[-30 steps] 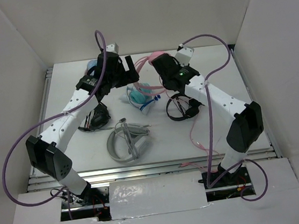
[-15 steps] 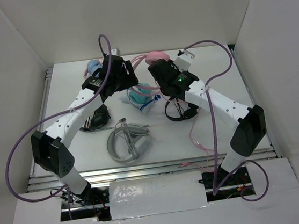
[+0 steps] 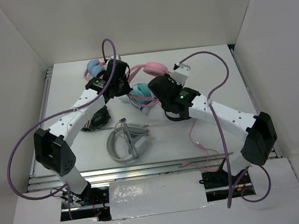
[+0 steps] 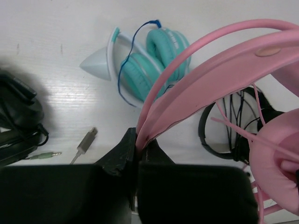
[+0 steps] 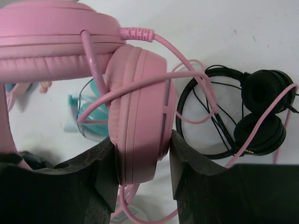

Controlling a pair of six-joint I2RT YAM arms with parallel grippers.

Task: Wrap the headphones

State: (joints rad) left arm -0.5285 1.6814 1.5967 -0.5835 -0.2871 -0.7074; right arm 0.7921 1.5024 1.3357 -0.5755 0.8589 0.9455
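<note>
White links and black joints on left arm and right arm, with purple cables looping off both. The left gripper and right gripper are black. A green light glows on the right wrist.

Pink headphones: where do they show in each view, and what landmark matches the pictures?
Top external: pink headphones at far centre, between the two wrists.
Left wrist: headband sweeps from bottom centre to upper right, pinched in the left hand.
Right wrist: ear cup at centre, between the opening fingers of the right hand.
Shared landmark: teal headphones, lying on the table beside them in all three.
</note>
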